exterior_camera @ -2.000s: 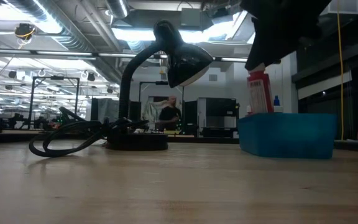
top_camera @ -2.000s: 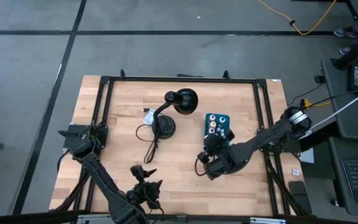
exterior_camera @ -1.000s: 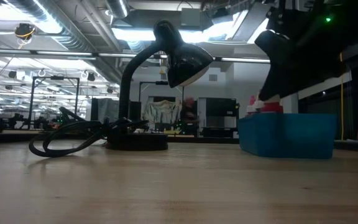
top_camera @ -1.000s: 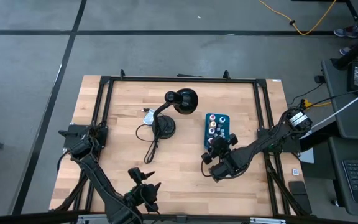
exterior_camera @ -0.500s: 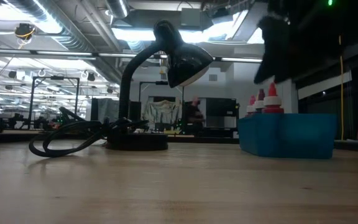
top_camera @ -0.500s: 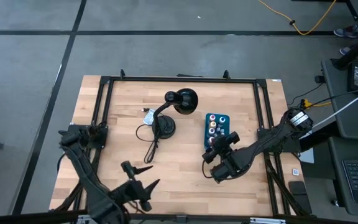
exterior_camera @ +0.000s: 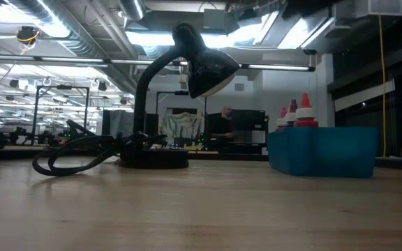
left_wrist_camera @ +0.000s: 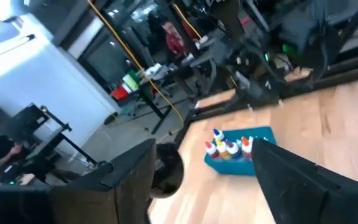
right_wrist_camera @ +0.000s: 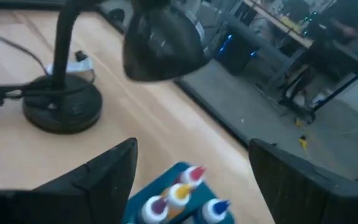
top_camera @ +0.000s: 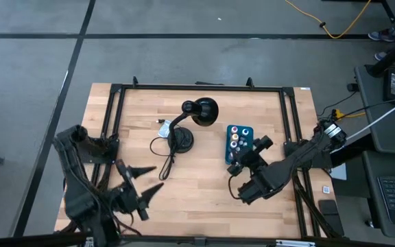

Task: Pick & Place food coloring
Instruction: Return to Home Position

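since every food coloring bottle [top_camera: 237, 139] in sight is standing upright inside the teal bin [exterior_camera: 323, 150], just right of the black lamp [top_camera: 199, 112] on the desk [top_camera: 204, 202], the placing looks finished and what is remaining, as i am judging it, is parking both arms. the right end effector [top_camera: 249, 155] is hanging just beside the bin's near corner, fingers spread wide and gripping nothing. the left end effector [top_camera: 145, 180] is hovering over the desk's near left part, likewise wide and empty. going home cleanly is calling for the right arm staying clear of the bin's rim while swinging back, so no finger is clipping a cap or nudging the bin, and for the left arm keeping off the lamp's cord [top_camera: 164, 161].
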